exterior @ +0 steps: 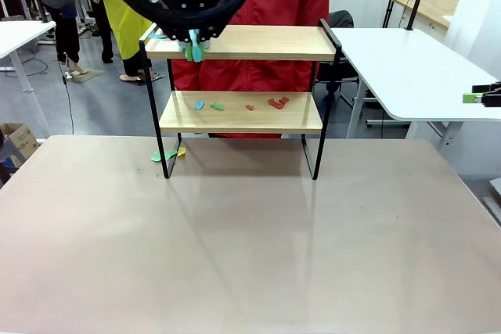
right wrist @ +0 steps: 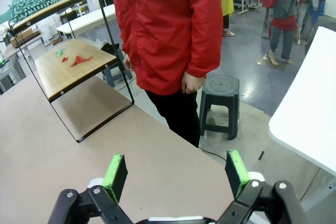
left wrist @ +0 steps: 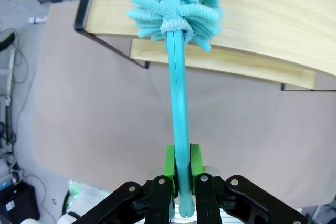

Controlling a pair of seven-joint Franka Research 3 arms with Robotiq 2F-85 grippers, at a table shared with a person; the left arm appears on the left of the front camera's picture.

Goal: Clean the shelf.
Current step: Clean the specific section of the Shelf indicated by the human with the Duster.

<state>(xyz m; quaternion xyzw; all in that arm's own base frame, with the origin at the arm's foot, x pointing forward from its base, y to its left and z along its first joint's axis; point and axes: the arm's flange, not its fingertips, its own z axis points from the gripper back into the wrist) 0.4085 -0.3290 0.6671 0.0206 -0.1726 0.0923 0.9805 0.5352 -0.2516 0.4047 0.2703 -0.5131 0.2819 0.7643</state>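
Two boards, one duster: our left gripper (left wrist: 182, 162) is clamped on the teal duster (left wrist: 176, 3) by its handle.
We see its fluffy head on the top board of the shelf (exterior: 235, 43), near the left rail. The shelf stands on the table (exterior: 250, 256), towards the far side. Coloured scraps (exterior: 275, 103) lie on the lower board. Our right gripper (right wrist: 176, 174) gapes wide, holding nothing.

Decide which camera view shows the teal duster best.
Left wrist view: the duster runs whole from the left pincer to its fluffy head on the shelf. Front view shows its handle end below the wrist; right wrist view, its distant head.
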